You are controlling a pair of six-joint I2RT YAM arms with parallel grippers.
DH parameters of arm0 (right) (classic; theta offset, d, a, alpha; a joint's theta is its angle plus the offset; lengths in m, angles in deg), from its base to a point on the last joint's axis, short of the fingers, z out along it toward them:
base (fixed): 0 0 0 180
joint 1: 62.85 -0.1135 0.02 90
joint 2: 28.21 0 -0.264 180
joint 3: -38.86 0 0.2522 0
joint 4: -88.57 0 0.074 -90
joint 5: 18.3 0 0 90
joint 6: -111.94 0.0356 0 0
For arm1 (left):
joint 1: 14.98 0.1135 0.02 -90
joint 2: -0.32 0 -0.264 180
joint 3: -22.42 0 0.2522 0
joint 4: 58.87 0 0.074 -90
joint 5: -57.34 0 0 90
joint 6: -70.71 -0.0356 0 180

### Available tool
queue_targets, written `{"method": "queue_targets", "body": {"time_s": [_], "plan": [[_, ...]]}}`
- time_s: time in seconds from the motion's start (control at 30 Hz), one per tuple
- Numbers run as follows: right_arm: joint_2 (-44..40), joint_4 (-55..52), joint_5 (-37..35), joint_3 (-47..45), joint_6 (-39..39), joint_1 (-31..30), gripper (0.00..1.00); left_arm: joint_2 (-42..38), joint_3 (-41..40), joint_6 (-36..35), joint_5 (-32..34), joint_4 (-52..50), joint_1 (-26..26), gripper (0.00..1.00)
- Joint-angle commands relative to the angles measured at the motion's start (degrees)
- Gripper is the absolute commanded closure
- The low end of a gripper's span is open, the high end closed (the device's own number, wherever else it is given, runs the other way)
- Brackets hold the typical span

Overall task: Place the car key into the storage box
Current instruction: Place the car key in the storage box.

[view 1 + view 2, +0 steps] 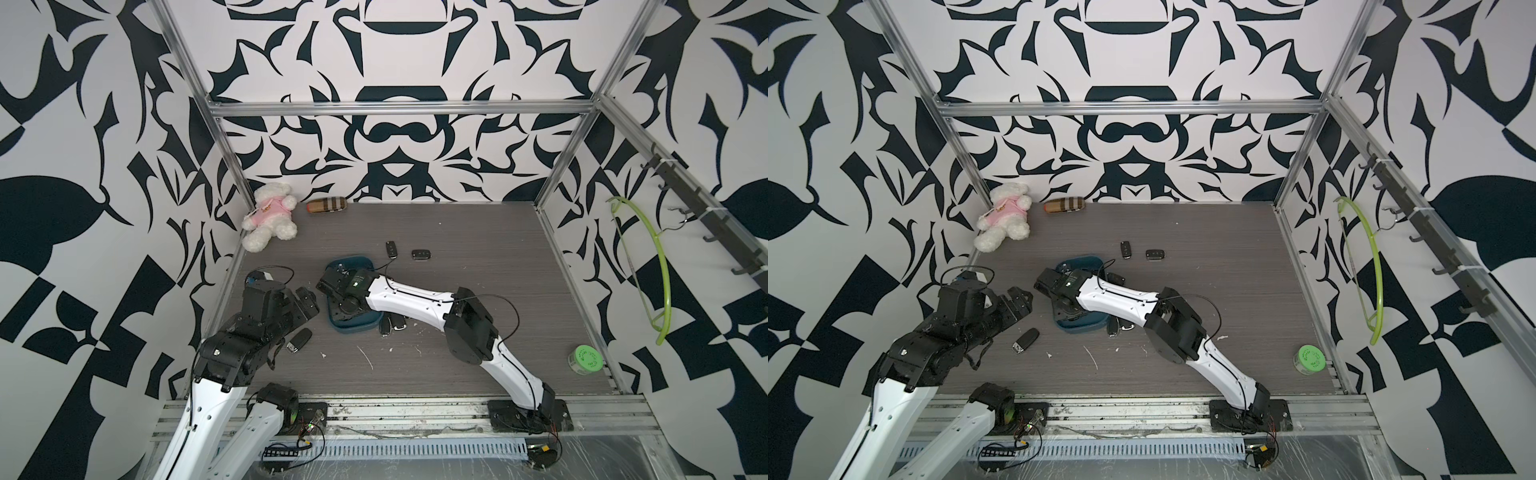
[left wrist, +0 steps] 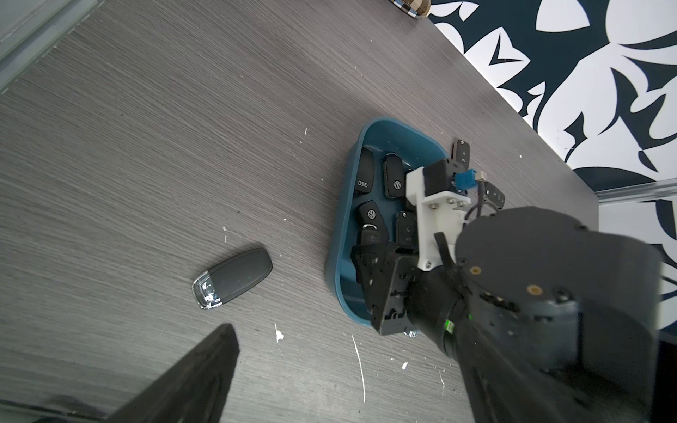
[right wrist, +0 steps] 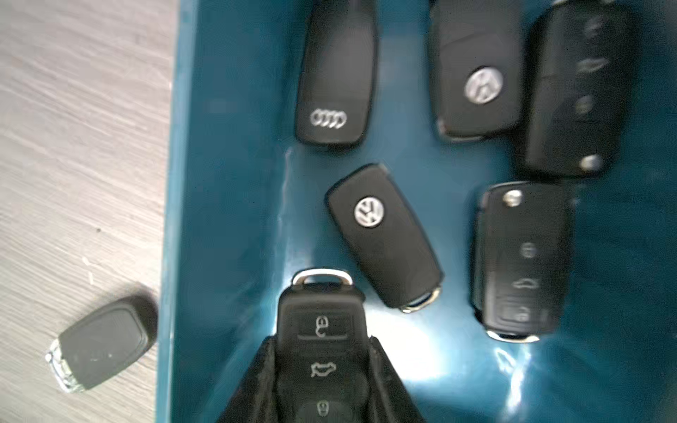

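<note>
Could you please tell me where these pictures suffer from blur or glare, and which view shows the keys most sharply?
Right wrist view: soft throughout, with white glare on the storage box floor beside the car key in the right gripper. Left wrist view: sharpest, logos on the boxed keys readable. Both top views: evenly lit, soft shadows, loose keys too small for detail.

Both top views look down from high over the front rail, covering the whole table (image 1: 457, 257). Both wrist views sit close, the right nearest, sharing the box (image 2: 339, 227) and a loose key (image 2: 234, 278).
</note>
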Motion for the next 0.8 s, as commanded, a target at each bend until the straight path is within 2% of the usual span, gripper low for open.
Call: {"method": "queue_targets", "body": {"time_s": [0.0,0.13,0.37,0.63,0.7,0.77], "plan": [[0.42,-1.69,0.04,3.04,-1.15,-0.14,0.70,-1.06,-0.26,0.21,-0.11,-1.16,0.24,0.01],[1.55,-2.25,0.30,4.44,-1.14,-0.19,0.64,-1.59,-0.24,0.20,0.26,-1.50,0.24,0.01],[0.22,-2.18,0.25,4.19,-1.25,0.06,0.43,-1.64,-0.13,0.18,0.36,-1.67,0.24,0.01],[-5.73,-2.08,-1.33,2.51,-1.71,1.08,0.42,0.13,0.27,-0.82,-1.80,1.04,0.24,0.01],[-7.58,-2.02,-2.08,1.52,-1.98,1.80,0.39,1.14,0.61,-1.22,-2.47,1.81,0.24,0.01],[-9.67,-2.08,-3.01,0.10,-2.07,2.88,0.30,2.29,1.13,-1.33,-2.52,2.32,0.24,0.01]]}}
